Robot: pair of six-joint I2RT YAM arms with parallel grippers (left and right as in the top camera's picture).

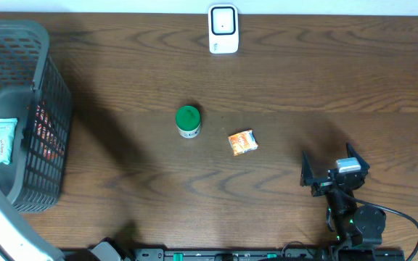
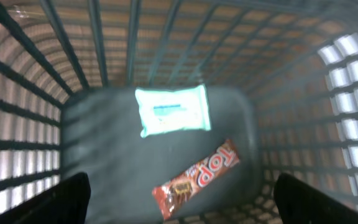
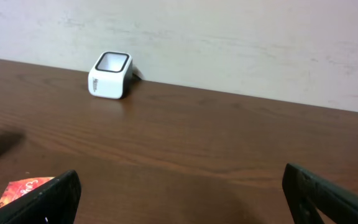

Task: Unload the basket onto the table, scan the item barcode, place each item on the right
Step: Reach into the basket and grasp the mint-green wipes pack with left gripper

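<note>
Though obscured overhead, candy bar [image 2: 197,177] lying in basket [image 2: 135,37]

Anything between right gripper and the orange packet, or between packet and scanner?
Nothing visible. Bare table from right gripper to packet and from packet to scanner; the jar stands clear of both paths.

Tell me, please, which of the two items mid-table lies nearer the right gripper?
The orange packet; the green-lidded jar sits farther from the right gripper.
</note>
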